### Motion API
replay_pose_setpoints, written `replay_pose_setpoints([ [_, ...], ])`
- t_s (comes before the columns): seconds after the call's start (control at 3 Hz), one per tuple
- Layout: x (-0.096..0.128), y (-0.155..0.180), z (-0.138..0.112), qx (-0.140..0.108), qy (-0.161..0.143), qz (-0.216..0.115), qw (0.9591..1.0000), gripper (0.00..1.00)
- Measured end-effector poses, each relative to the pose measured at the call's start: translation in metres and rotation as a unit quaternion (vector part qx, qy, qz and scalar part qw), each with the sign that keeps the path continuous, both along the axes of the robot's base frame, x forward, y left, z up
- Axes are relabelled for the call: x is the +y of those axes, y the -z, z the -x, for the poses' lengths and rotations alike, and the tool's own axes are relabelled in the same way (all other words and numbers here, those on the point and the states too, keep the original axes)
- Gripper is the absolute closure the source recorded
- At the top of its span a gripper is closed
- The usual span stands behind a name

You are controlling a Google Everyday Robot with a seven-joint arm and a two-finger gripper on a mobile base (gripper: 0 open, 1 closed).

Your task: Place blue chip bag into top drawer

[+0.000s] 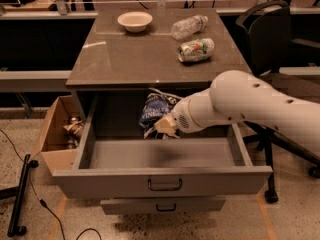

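The blue chip bag (154, 110) is a crumpled dark blue foil bag with white lettering. My gripper (164, 125) is opening at its lower right side and letting go of it inside the open top drawer (160, 180), near the drawer's back and above its floor. The white arm (250, 108) reaches in from the right over the drawer's right wall. The drawer is pulled far out and has a dark bar handle (164, 185) on its front panel. The bag's lower edge is partly hidden by the gripper.
On the tabletop (135, 59) stand a white bowl (135, 21), a clear plastic bottle (188, 26) and a crushed silver-green can (196, 49). A smaller drawer (162, 205) sticks out below. A cardboard box (57, 136) sits at the left, a black chair (270, 39) at the right.
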State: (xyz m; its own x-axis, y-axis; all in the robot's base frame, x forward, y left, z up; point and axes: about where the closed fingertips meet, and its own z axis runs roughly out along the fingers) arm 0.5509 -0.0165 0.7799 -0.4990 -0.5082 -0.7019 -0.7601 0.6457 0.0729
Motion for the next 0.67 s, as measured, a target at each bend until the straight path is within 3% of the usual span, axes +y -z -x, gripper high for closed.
replay_pose_setpoints([
  [0.33,-0.003,0.036,-0.036,0.000,0.032,0.019,0.9993,0.40],
  [0.67,-0.001,0.058,-0.067,0.011,0.041,0.002,0.9991,0.16],
])
